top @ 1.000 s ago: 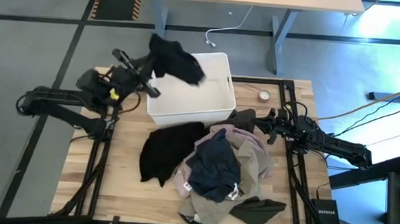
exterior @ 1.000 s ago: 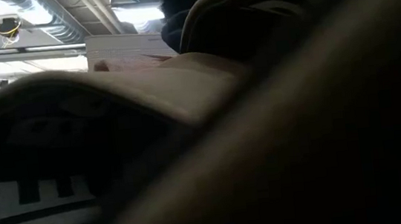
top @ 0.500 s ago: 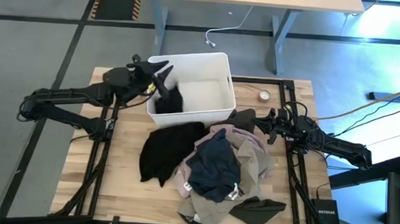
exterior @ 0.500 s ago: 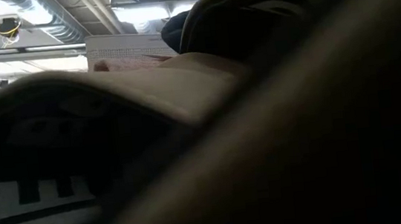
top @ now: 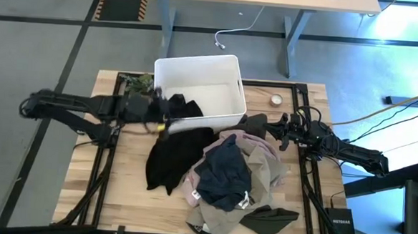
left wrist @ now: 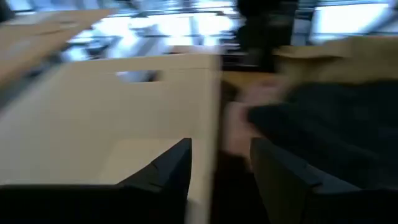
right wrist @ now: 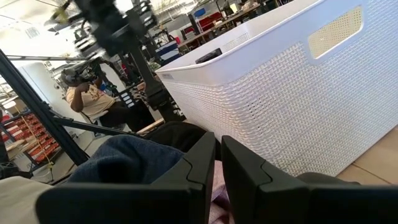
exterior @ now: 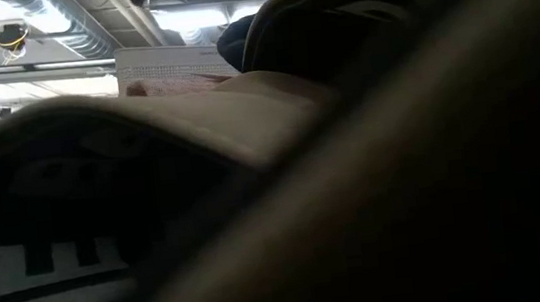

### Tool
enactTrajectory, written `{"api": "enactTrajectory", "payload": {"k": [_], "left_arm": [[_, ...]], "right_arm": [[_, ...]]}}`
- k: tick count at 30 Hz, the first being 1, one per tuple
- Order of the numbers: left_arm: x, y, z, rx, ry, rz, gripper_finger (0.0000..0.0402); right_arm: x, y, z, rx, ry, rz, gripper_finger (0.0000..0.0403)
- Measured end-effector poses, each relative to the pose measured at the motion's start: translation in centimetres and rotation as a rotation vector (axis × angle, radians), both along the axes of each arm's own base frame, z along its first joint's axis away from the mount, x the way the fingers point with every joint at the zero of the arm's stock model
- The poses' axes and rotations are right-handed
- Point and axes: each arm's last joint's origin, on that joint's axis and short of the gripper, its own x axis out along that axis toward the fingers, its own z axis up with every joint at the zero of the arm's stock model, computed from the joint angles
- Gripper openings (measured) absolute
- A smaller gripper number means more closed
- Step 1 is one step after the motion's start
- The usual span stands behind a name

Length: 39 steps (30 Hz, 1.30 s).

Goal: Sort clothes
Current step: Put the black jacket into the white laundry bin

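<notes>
A black garment (top: 182, 106) lies inside the white bin (top: 222, 69), at its near left corner. My left gripper (top: 160, 114) is open and empty at that corner; in the left wrist view (left wrist: 221, 168) its fingers stand on either side of the bin's wall (left wrist: 205, 118). A second black garment (top: 172, 158) lies flat on the table. Beside it is a pile of navy blue (top: 224, 176), dusty pink (top: 245, 142), beige-tan (top: 267, 170) and olive-grey (top: 269, 220) garments. My right gripper (top: 273, 127) is shut and empty (right wrist: 217, 163) at the pile's far right.
A small roll of tape (top: 276, 100) lies on the table right of the bin. Garments lie right in front of the low camera and block its view, except for the bin's top (exterior: 171, 66). A person (right wrist: 93, 99) sits in the room beyond the table.
My left gripper held a black garment up over the bin and let it drop into the bin. The garment now lies in the bin's near left corner. The gripper has since moved toward the table's near edge, to the bin's corner.
</notes>
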Motion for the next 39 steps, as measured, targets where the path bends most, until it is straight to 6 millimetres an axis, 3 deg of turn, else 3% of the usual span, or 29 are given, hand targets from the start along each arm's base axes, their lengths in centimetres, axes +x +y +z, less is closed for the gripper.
{"api": "enactTrajectory", "payload": {"k": [6,15,26,34,39], "left_arm": [[-0.6,-5.5,-1.8,-0.007,0.061,-0.245,0.0157],[0.3,-9.1,-4.7,0.008,0.176,-0.292,0.0157],[2.5,-8.8,-6.8,-0.105,0.211,-0.141,0.0170],[3.7,-8.5,-8.4,-0.045,0.283,-0.128,0.0219],[4.0,-8.1,-10.7,0.028,0.433,-0.083,0.0227]], "right_arm": [[0.0,0.0,0.0,0.000,-0.001,0.000,0.0046],[0.0,0.1,0.0,0.001,-0.004,0.024,0.0046],[0.0,0.2,0.1,-0.001,-0.014,0.079,0.0046],[0.0,0.2,0.1,-0.001,-0.014,0.076,0.0046],[0.0,0.2,0.1,-0.001,-0.014,0.076,0.0046]]}}
